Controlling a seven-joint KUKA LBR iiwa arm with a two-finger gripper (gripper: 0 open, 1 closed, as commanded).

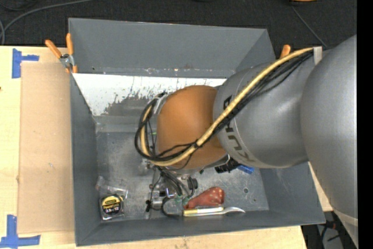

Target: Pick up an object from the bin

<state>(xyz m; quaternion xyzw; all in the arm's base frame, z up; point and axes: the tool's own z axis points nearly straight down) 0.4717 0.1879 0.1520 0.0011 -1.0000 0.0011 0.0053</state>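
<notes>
We hang low at lower middle of frame, gripper [166,196] near bin [175,49] floor, just left of red lumpy thing [207,196], above yellow-handled tool [211,211]. Grip state: cannot tell. We judge approach stage; next needs closing, straight lift.

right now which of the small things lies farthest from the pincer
The yellow-and-black tape measure, alone at the view's lower left; the red thing and the yellow-handled tool lie close beside the pincer.

Silver arm [280,119], orange wrist cover [183,119], black-and-yellow cables [233,103]
</notes>
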